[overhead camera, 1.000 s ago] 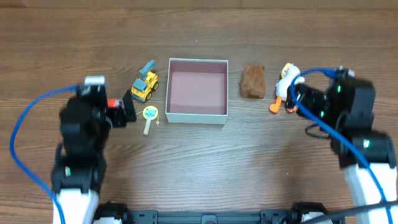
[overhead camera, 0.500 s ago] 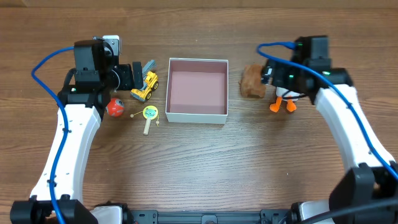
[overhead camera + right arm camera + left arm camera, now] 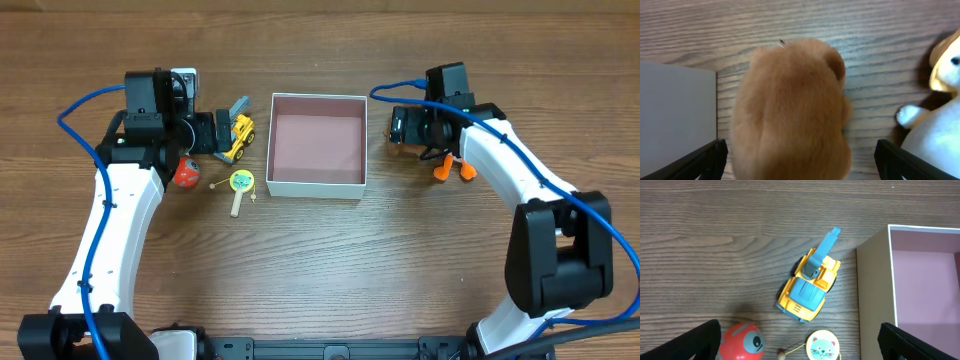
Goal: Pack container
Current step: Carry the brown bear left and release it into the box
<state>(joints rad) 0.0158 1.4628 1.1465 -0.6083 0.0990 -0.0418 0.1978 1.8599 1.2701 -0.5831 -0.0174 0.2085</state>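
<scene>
Overhead, container (image 3: pixel 315 189): I see it mid-table, between the two arms, its pink floor bare, open side up.
Overhead, left gripper (image 3: pixel 214 132): over the table left of the container, just beside the yellow toy excavator (image 3: pixel 238 135).
Overhead, left-side toys: a red ball (image 3: pixel 185 172) sits beside the left arm. A round cat-face rattle (image 3: pixel 241 183) on a stick lies near the container's front left corner.
Overhead, right gripper (image 3: pixel 401 128): above the brown plush (image 3: pixel 397 149), just right of the container (I can see only an edge of the fur past the gripper).
Overhead, duck plush (image 3: pixel 449 168): only its orange feet show under the right arm.
Left wrist, fingers (image 3: pixel 699 341): spread wide at the bottom corners, nothing between them but table and toys.
Left wrist, layout: the excavator lies diagonally with its blue arm toward the container wall. The ball and rattle are at the lower edge.
Right wrist, fingers (image 3: pixel 696 163): spread apart, one on each side of the brown plush. I cannot tell whether they touch it.
Right wrist, neighbours: the container's outer wall is on the left and the duck plush on the right, both close to the brown plush.
</scene>
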